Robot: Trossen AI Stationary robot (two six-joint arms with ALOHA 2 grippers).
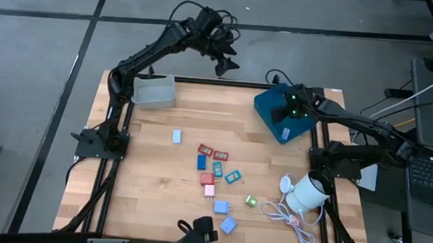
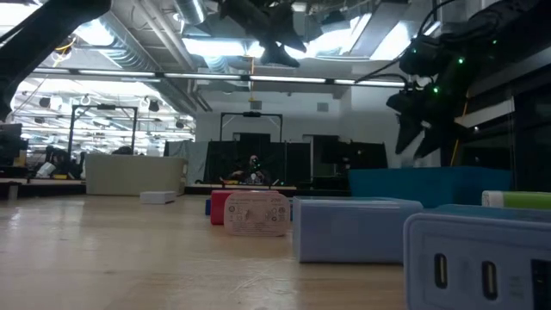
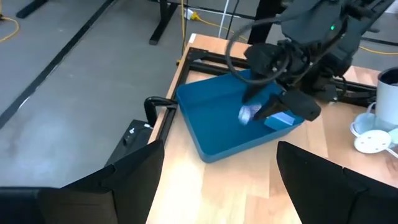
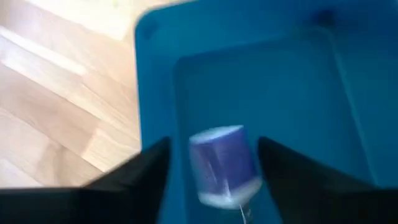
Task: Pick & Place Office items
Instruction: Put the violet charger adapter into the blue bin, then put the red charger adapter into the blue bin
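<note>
Release underway: right hand point(image 4: 214, 168) spreading above blue tray point(image 1: 266, 106) at upper right, purple block point(image 4: 224, 165) dropping; should lift straight. Left hand point(image 3: 217, 180) spread, idling.

Two trays sit at the table's point(image 1: 144, 200) far edge, one point(image 1: 155, 92) left, one point(image 1: 266, 109) right; office items point(image 1: 212, 174) lie scattered mid-table, a cabled object point(image 1: 308, 193) to their right

My right gripper point(image 2: 422, 129) hangs over the blue tray point(image 2: 430, 185) at 2 o'clock; pink piece point(image 2: 256, 213) centre.
</note>
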